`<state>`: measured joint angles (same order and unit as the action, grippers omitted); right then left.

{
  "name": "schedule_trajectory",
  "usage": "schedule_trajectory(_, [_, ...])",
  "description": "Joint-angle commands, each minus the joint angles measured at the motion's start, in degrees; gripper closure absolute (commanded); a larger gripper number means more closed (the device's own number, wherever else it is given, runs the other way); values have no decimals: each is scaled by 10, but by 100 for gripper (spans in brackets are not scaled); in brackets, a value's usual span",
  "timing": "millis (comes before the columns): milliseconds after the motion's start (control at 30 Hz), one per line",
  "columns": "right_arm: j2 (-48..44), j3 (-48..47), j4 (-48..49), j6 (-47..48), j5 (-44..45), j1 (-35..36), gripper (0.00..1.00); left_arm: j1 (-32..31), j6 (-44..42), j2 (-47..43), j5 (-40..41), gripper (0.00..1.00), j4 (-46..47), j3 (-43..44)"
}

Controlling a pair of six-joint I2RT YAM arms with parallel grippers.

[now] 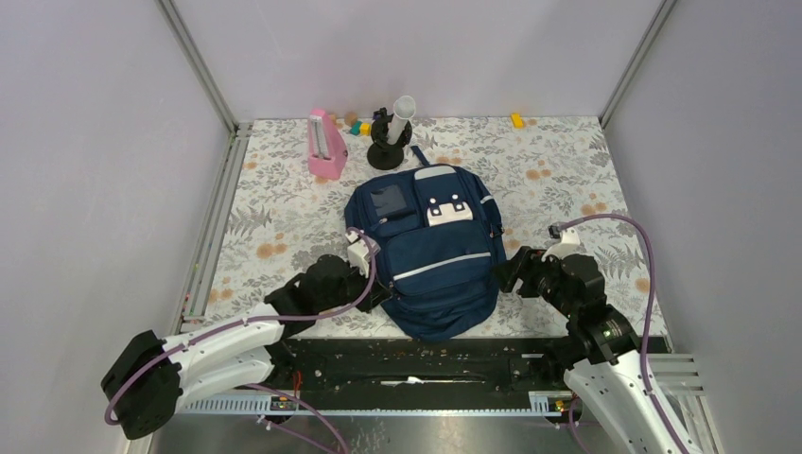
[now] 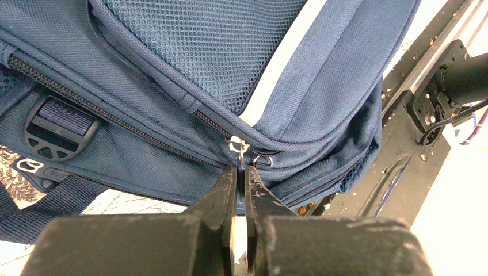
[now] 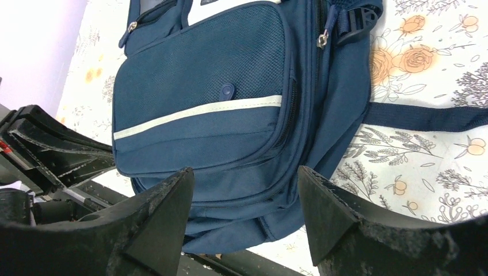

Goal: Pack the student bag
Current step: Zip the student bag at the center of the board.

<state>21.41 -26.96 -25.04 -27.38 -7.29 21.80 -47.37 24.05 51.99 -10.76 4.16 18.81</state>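
The student bag lies flat and front-up in the middle of the flowered desk, its bottom end toward the arm bases and overhanging the dark rail at the near edge. All its pockets look zipped shut. The left hand is at the bag's left side with its fingers pressed together right at a zip pull on a side seam. It seems to be nipping the tab of that pull, though the tab itself is mostly hidden between the fingertips. The right hand hangs just off the bag's right side with its fingers wide apart and nothing between them, facing the lower front pocket. The loose things, a pink case, a black stand and a yellow block, sit outside the bag along the far edge. So the step in hand looks like opening a compartment, with packing not yet begun. The next move likely calls for drawing the pull steadily along the zip's curve. The soft bag may slide or bunch unless the right hand pins or grips the fabric to brace it.
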Motion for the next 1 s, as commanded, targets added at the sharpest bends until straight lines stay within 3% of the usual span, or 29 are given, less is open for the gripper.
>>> schedule_trajectory(0, [-3, 13, 37, -22, -27, 0, 27, -25, 13, 3, -8, 100, 2, 0])
schedule_trajectory(567, [12, 96, 144, -93, -44, 0, 31, -126, 65, 109, 14, 100, 56, 52])
schedule_trajectory(967, [84, 131, 233, -110, -41, 0, 36, -164, 82, 138, 22, 100, 80, 79])
